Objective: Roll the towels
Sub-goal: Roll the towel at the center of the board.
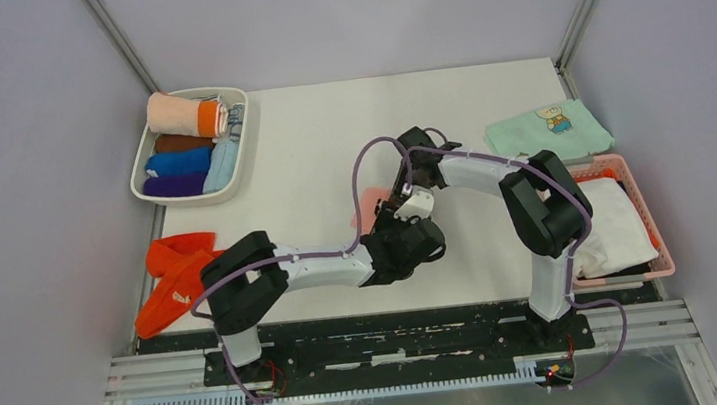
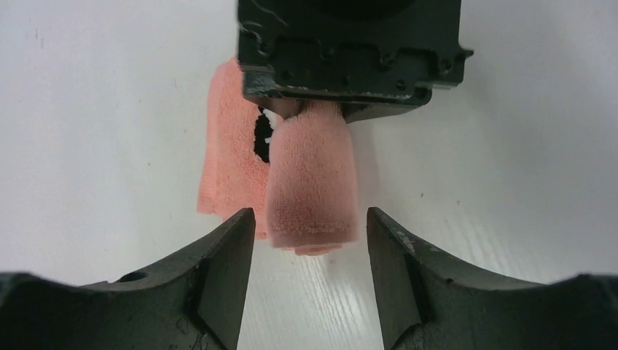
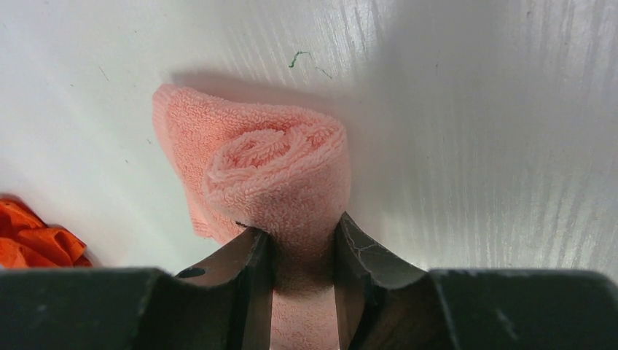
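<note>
From above, the two arms meet mid-table. The left arm lies low and stretched to the right, its left gripper [image 1: 405,246] pointing away from the bases. The right arm rises from its base, folds at the elbow, reaches out over the table and bends back down, so the right gripper [image 1: 405,204] faces the left one. Only a corner of the pink towel [image 1: 371,204] peeks out beside them. This view shows the rest: orange towels [image 1: 175,278] heaped at the table's left edge, a tray [image 1: 138,177] of rolled cloths at the far left, a mint cloth [image 1: 548,128] at the far right, and a basket [image 1: 637,195] holding a white cloth [image 1: 614,226].

The left wrist view shows what the top one hides. The pink towel [image 2: 313,182] is a roll lying on the white table [image 2: 510,182], with a flat tail spread to its left and a bit of black print showing. The right gripper [image 2: 312,108] bites its far end. The near end sits between the left gripper's [image 2: 309,244] fingers [image 2: 227,277], which stand wide, a sliver of gap on each side.

The right wrist view gives the spiral end-on: the pink towel [image 3: 277,168] is pinched between the right gripper's [image 3: 303,255] narrow fingers [image 3: 251,292], with one orange towel [image 3: 33,242] at the left edge.
</note>
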You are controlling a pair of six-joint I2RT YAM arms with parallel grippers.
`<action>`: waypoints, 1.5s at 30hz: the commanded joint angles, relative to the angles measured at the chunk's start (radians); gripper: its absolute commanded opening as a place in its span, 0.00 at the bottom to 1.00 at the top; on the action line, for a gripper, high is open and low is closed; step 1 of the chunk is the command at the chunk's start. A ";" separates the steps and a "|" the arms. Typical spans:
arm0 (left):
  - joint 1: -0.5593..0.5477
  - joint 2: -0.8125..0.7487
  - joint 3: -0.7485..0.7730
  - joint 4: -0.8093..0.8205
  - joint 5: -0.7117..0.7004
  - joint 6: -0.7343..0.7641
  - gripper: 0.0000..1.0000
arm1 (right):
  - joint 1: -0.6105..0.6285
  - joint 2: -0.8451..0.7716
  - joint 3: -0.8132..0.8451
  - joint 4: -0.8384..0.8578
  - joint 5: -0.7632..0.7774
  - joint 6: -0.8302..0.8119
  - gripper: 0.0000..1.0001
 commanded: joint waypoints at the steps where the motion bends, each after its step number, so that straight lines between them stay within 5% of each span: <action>1: -0.003 0.071 0.040 0.085 -0.090 0.115 0.65 | 0.008 -0.003 -0.015 -0.117 0.048 -0.004 0.29; 9: 0.007 0.157 0.053 0.082 -0.074 0.096 0.62 | 0.007 -0.006 -0.034 -0.085 -0.002 0.011 0.33; 17: 0.072 0.069 -0.021 0.057 0.040 -0.030 0.31 | -0.024 -0.047 -0.107 0.045 -0.092 0.009 0.43; 22: 0.171 -0.055 -0.150 0.143 0.322 -0.133 0.19 | -0.073 -0.099 -0.217 0.250 -0.199 -0.006 0.60; 29: 0.406 -0.172 -0.302 0.285 0.776 -0.301 0.17 | -0.141 -0.118 -0.338 0.575 -0.361 0.011 0.72; 37: 0.533 -0.117 -0.283 0.302 1.035 -0.388 0.17 | -0.163 -0.034 -0.447 0.891 -0.419 0.128 0.73; 45: 0.546 -0.058 -0.237 0.246 1.094 -0.418 0.19 | -0.162 -0.010 -0.398 0.698 -0.343 0.079 0.50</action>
